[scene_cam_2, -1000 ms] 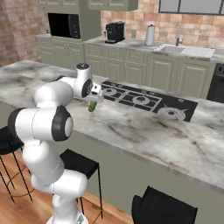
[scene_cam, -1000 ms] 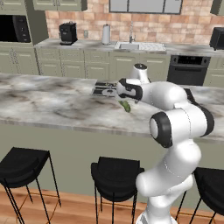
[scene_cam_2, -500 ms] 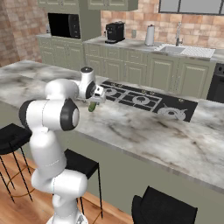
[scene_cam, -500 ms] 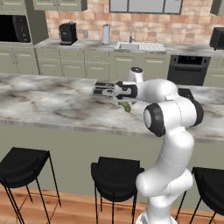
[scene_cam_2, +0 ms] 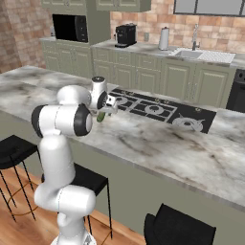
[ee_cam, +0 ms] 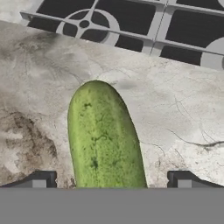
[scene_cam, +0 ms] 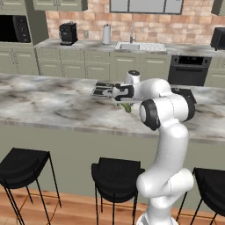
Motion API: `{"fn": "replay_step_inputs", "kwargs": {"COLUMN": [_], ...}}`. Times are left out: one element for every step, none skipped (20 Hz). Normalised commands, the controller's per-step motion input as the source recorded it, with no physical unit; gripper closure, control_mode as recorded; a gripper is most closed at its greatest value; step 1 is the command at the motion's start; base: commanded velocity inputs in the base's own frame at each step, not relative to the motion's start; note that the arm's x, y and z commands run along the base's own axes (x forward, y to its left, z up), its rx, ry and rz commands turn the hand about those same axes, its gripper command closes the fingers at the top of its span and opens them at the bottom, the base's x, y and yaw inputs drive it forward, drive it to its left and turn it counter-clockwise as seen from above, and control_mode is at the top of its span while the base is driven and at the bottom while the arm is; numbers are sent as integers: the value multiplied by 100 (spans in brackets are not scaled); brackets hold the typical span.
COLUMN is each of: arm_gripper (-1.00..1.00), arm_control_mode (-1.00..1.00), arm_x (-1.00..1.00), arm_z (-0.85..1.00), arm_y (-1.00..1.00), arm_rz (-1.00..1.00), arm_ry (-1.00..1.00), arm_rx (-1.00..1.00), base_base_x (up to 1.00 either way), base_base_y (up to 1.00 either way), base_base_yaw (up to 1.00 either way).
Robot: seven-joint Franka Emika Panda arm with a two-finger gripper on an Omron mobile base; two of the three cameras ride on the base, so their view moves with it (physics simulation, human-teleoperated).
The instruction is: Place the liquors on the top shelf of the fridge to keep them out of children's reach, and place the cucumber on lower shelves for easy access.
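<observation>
1. Stools (scene_cam: 116,175) with black seats are standing nearest the cameras, on a wooden floor (scene_cam: 79,211), tucked against the front of the island.
2. Marbled grey surface (scene_cam: 48,103) is stretching across both base views, veined in brown and white.
3. Fingers (ee_cam: 111,179) are standing spread wide, one tip on each side of the cucumber (ee_cam: 105,140), apart from it and pinching nothing.
4. Cucumber is lying flat on the surface, its rounded end pointing toward the cooktop (ee_cam: 131,26); its near end is being cut off at the bottom of the hand view.
5. From the left base view the cucumber (scene_cam: 126,107) is showing as a small green sliver under the hand (scene_cam: 121,92), mostly being hidden by the arm; from the right it (scene_cam_2: 101,116) is peeking out just below the hand (scene_cam_2: 109,101).
6. Black cooktop (scene_cam_2: 158,109) is sitting set into the surface just beyond the cucumber, its ring burners showing pale.
7. Farther back, olive cabinets (scene_cam: 83,66) are running along a brick wall (scene_cam: 176,24), carrying a coffee machine (scene_cam: 67,33), a paper towel roll (scene_cam: 106,34) and a sink (scene_cam: 140,45) with a tap.
8. Oven (scene_cam: 189,70) is sitting to the right of the sink, and a microwave (scene_cam_2: 70,27) is sitting in the tall cabinet at the left.
9. Dark appliance (scene_cam: 218,38) at the far right is being cut off by the frame edge and is hard to identify.
</observation>
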Motion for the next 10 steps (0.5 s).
{"fn": "replay_step_inputs", "kwargs": {"arm_gripper": [-100,-100,100,100,100,100,100,100,100,100], "arm_control_mode": [-100,-100,-100,-100,-100,-100,-100,-100,-100,-100], "arm_x": [33,32,30,24,17,9,2,0,0,0], "arm_z": [-26,-26,-31,-32,-33,-35,-37,-36,-40,-41], "arm_y": [0,0,0,0,0,0,0,0,0,0], "arm_rz": [0,0,0,0,0,0,0,0,0,0], "arm_ry": [1,1,3,5,5,3,5,2,0,0], "arm_rx": [0,0,0,0,0,0,0,0,0,0], "base_base_x": [0,0,0,0,0,0,0,0,0,0], "base_base_y": [0,0,0,0,0,0,0,0,0,0], "base_base_yaw": [0,0,0,0,0,0,0,0,0,0]}}
